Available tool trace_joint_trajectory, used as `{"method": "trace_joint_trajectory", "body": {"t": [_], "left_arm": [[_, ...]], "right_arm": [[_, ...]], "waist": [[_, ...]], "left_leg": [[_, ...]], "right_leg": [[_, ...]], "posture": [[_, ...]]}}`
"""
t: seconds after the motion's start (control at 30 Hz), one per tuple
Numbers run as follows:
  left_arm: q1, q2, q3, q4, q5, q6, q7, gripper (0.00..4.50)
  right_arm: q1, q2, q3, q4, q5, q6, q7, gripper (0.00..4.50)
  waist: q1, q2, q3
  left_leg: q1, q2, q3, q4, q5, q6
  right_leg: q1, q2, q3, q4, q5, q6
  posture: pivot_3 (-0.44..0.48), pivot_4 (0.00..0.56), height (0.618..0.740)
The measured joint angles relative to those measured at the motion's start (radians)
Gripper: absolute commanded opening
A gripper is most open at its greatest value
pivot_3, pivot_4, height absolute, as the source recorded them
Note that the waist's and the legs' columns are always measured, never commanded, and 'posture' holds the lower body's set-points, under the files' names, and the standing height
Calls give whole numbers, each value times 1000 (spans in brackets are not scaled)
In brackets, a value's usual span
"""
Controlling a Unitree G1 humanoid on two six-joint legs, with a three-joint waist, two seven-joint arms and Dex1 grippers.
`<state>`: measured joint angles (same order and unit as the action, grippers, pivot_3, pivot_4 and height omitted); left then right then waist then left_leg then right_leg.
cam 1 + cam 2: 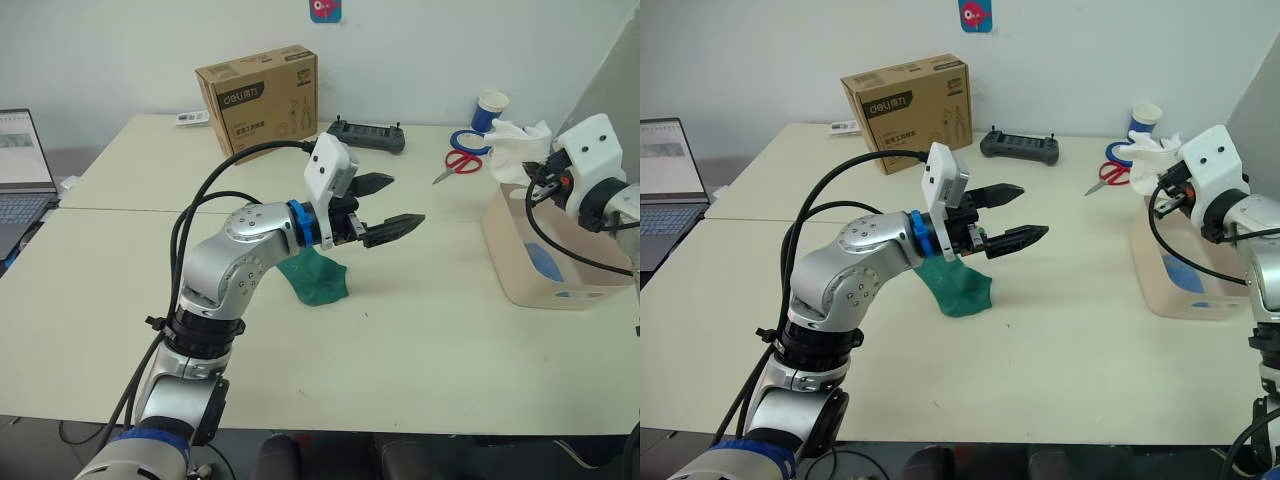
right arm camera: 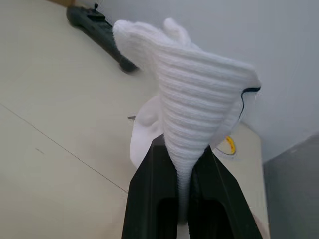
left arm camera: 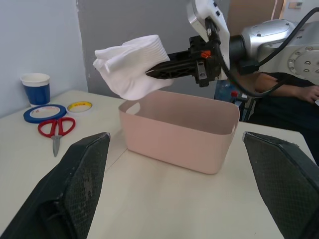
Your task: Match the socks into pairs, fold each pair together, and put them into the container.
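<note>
My right gripper (image 3: 167,71) is shut on a bundle of white socks (image 3: 132,64) and holds it in the air just above the far rim of the pale pink container (image 1: 540,285) at the table's right edge. Its black fingers (image 2: 149,199) pinch the socks' lower end. Something light blue, apparently a sock (image 1: 545,262), lies inside the container. A dark green sock (image 1: 318,280) lies crumpled on the middle of the table. Above it and a little to its right, my left gripper (image 1: 405,200) hovers open and empty, pointing towards the container.
At the back of the table stand a brown cardboard box (image 1: 258,95), a black controller (image 1: 368,135), red scissors (image 1: 458,163), a blue tape roll (image 1: 468,142) and a paper cup (image 1: 491,108). A laptop (image 1: 22,165) sits at the far left.
</note>
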<state>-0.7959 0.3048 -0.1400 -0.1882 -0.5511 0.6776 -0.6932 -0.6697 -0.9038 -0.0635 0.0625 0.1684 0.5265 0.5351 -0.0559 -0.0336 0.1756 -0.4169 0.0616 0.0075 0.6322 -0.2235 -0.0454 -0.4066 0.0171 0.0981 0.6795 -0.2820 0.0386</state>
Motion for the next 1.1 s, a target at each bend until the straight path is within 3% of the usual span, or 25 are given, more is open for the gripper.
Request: {"method": "trace_joint_trajectory", "body": {"t": [0.17, 0.4, 1.1], "left_arm": [[-16, -36, -11, 0, 18, -11, 7, 4453], [-22, -81, -48, -1, 42, -14, 5, 4453], [6, -73, -99, -35, 76, -8, -25, 4453]], "right_arm": [[-4, -77, 64, 138, -163, -152, 3, 0], [55, -85, 154, 292, -342, -310, -12, 0], [-23, -56, 271, 537, -539, -458, 62, 0]], "waist": [[6, 1, 1], [7, 2, 1], [2, 4, 1]], "left_leg": [[0, -1, 1, 1, 0, 0], [0, -1, 1, 1, 0, -1], [1, -1, 1, 5, 1, -2]], "right_leg": [[0, -1, 0, 0, 0, 0], [1, -1, 1, 1, 0, 0], [2, -1, 1, 2, 1, 0]], "posture": [[0, 150, 740], [0, 150, 740], [0, 150, 740]]}}
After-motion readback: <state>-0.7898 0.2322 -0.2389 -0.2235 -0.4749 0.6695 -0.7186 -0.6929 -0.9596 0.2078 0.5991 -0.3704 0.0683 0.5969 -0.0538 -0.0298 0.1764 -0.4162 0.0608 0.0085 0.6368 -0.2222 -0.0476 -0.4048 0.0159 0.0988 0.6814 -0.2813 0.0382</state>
